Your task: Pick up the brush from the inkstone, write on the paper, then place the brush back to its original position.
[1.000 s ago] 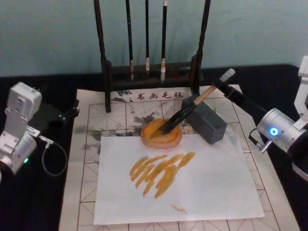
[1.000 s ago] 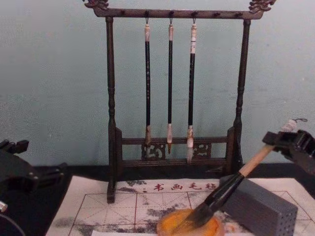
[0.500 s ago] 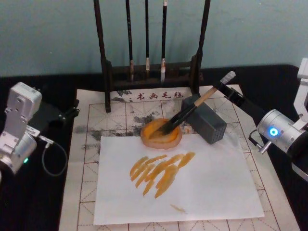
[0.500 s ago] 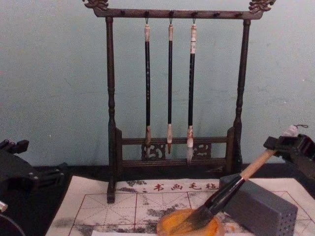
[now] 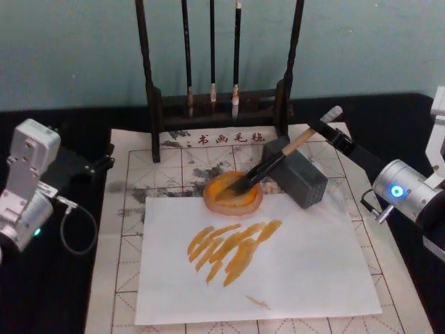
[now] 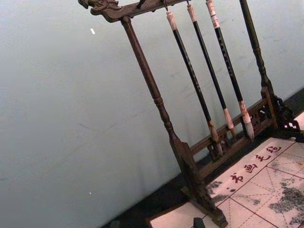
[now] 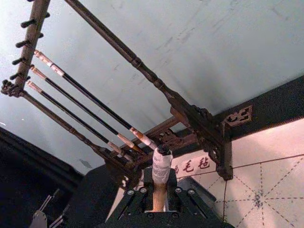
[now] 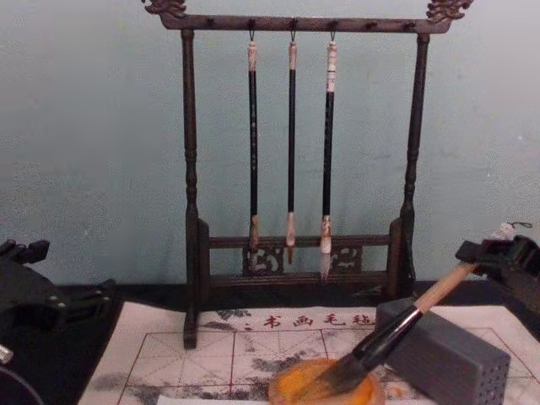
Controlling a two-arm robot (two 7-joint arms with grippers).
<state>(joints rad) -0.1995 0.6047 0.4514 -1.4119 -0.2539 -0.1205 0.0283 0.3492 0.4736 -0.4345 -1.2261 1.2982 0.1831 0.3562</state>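
Note:
The brush [image 5: 278,154] slants with its dark bristles in the orange inkstone [image 5: 224,200] and its pale handle across the top corner of a grey block [image 5: 300,178]. My right gripper [image 5: 322,128] is shut on the handle near its whitish end, reaching in from the right. In the right wrist view the brush end [image 7: 161,164] stands between the fingers. In the chest view the brush [image 8: 396,331] runs down from the right gripper [image 8: 483,256] to the inkstone [image 8: 291,384]. The paper [image 5: 132,209] with red grid lines lies under a white sheet [image 5: 306,257] bearing orange strokes. My left gripper [image 5: 106,156] is parked at the left, open.
A dark wooden brush rack [image 5: 217,104] with three thin hanging brushes [image 8: 291,143] stands behind the inkstone, at the paper's far edge. The table around the paper is black cloth [image 5: 62,292]. A cable [image 5: 76,226] loops beside my left arm.
The right gripper has sunk a little and drawn right, tipping the brush flatter so its handle comes down onto the grey block. The bristles stay in the inkstone. The left arm is still.

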